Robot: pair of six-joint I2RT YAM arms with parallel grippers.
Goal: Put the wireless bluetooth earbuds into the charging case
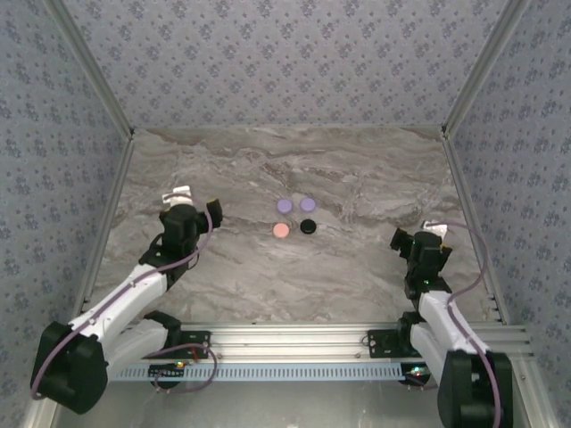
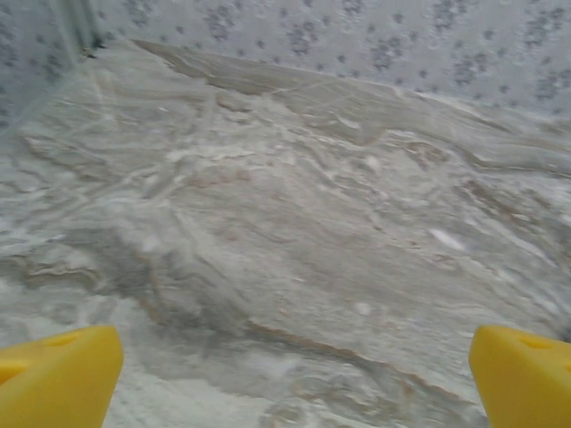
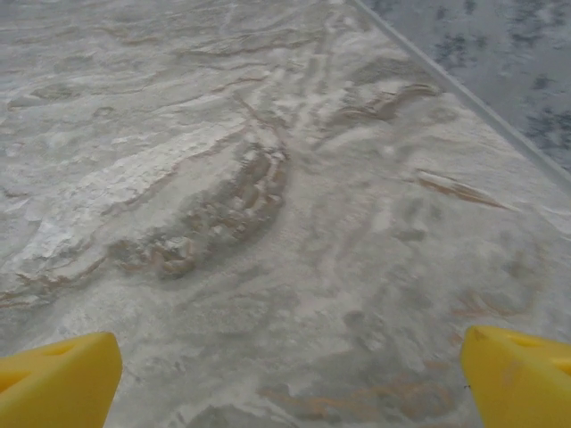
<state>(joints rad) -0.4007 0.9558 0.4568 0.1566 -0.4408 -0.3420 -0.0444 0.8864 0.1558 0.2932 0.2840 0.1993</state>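
Clustered mid-counter: two lilac discs, pink disc, black disc. My left gripper and right gripper sit well apart from them, fingers wide, empty.

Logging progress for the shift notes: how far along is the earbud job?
Nothing is visibly done: the lilac discs, pink disc and black disc lie in the middle of the table; what they hold cannot be told. Nothing is in hand: the left gripper and right gripper are open, empty, away from the discs. Every insertion is left.
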